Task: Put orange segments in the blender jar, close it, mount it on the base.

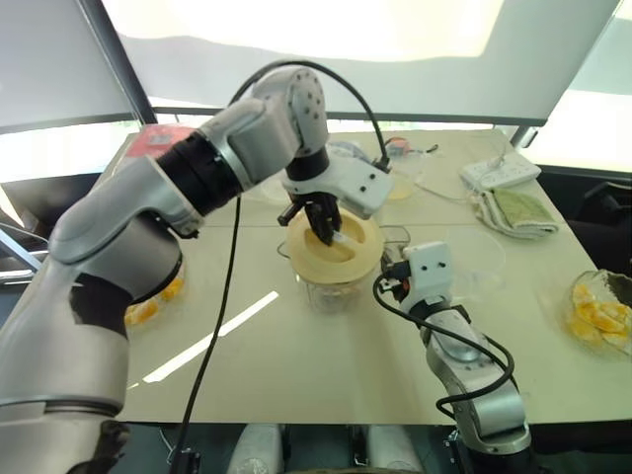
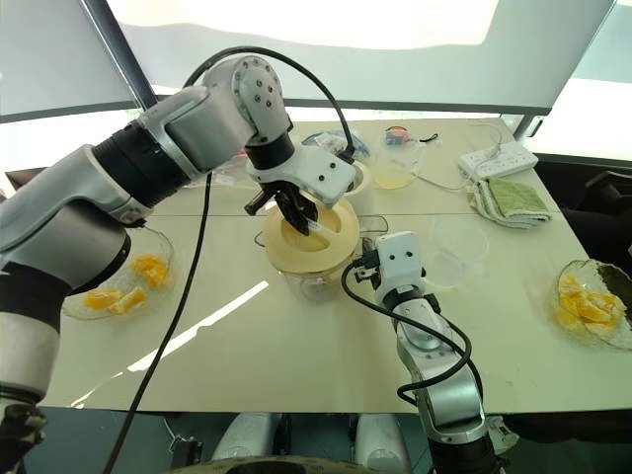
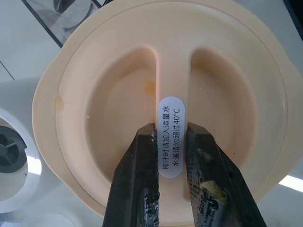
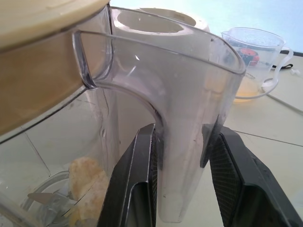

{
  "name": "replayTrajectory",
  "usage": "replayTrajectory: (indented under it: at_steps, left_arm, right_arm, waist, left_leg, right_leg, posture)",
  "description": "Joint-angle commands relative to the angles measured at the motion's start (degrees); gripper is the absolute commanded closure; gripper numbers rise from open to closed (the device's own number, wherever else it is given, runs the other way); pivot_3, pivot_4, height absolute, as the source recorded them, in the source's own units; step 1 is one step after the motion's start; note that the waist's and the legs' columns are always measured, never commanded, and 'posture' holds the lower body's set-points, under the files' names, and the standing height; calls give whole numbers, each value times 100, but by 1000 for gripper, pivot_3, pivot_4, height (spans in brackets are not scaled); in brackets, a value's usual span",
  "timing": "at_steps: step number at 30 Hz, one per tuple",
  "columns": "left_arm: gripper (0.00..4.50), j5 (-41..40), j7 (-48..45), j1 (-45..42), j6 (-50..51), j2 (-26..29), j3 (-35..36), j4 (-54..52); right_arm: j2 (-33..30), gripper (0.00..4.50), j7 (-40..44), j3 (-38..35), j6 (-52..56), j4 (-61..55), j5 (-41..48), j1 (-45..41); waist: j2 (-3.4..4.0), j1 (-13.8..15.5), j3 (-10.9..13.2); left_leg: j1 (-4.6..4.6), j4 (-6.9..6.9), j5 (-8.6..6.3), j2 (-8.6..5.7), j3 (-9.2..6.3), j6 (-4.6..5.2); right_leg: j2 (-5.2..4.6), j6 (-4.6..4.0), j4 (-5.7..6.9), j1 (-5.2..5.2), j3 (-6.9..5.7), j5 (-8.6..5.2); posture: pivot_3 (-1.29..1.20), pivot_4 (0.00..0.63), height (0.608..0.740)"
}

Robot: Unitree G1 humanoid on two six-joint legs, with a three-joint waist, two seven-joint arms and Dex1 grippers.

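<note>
The blender jar [image 2: 314,278] stands about mid-table, slightly toward the near edge, with the pale yellow lid [image 2: 312,237] sitting over its mouth. The left gripper [image 2: 299,219] comes down on the lid from above, and in its wrist view its two black fingers [image 3: 137,184] are pinched on the raised ridge across the lid's middle, right beside the white label [image 3: 170,137] stuck there. Whether the lid is fully seated on the rim or only resting there a little crooked is hard to say; in the right wrist view its edge looks tilted against the jar's wall.

The right gripper [image 4: 182,175] reaches in level from the near side and is clamped on the jar's clear side handle [image 4: 182,142], one finger on each flank. Through the clear wall, some orange segments [image 4: 87,182] lie at the bottom beside the blade hub [image 4: 45,201].

The base [image 2: 354,180] sits just behind the jar, toward the far side. More segments lie in a clear dish [image 2: 123,276] at the left edge, and another bowl of fruit [image 2: 592,301] sits at the right edge. Far right are a power strip [image 2: 504,158] and a folded green cloth [image 2: 513,202]. A clear measuring cup [image 2: 397,163] with yellowish liquid stands at the far side.
</note>
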Motion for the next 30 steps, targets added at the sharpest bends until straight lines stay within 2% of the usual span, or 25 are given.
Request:
replayTrajectory:
  at_steps: [1,3,7,11,14,22,30]
  left_arm:
    - [4267,-8,-14,-86,-155,280,-408,35]
    - [4267,-502,-14,-382,-110,466,-614,-144]
    - [4267,-1174,-14,-907,199,467,-834,-56]
    - [4267,-1572,-14,-1173,455,469,-1028,10]
    - [4267,-1761,-14,-1259,733,521,-1168,-56]
    - [4267,-1473,-14,-1093,1487,701,-1032,-582]
    - [4267,-341,193,-208,2772,919,-452,-1790]
  right_arm:
    - [-84,3494,26,-112,-107,-40,-161,-29]
    - [-85,3494,49,-119,-125,-4,-166,-41]
    - [-74,3494,87,-127,-168,52,-181,-53]
    - [-54,3494,92,-116,-209,103,-185,-64]
    - [-32,3494,87,-104,-224,147,-204,-92]
    - [-24,3494,77,-91,-228,166,-225,-99]
    - [-39,3494,98,-122,-244,125,-205,-121]
  waist:
    - [-10,-10,24]
    - [-21,-24,62]
    - [-46,-54,113]
    - [-43,-107,123]
    - [-37,-134,153]
    - [-39,-142,163]
    - [-38,-141,163]
  left_leg:
    - [0,1,0,-3,0,0]
    - [-2,1,0,-5,-5,0]
    - [-28,1,1,-8,2,-1]
    - [-94,2,4,-17,3,-5]
    - [-98,2,4,-18,1,-6]
    - [-94,9,5,-17,1,-7]
    - [-72,10,17,-18,3,-29]
  right_leg:
    - [0,0,1,0,9,1]
    - [1,3,3,-9,27,3]
    - [3,33,7,-39,49,14]
    - [3,58,21,-116,61,20]
    - [4,59,25,-122,59,21]
    - [5,58,37,-122,62,21]
    - [6,57,74,-121,73,20]
  posture:
    - [0,150,740]
    - [0,150,740]
    - [0,150,740]
    - [0,150,740]
    - [0,150,740]
    - [0,150,740]
    - [0,150,740]
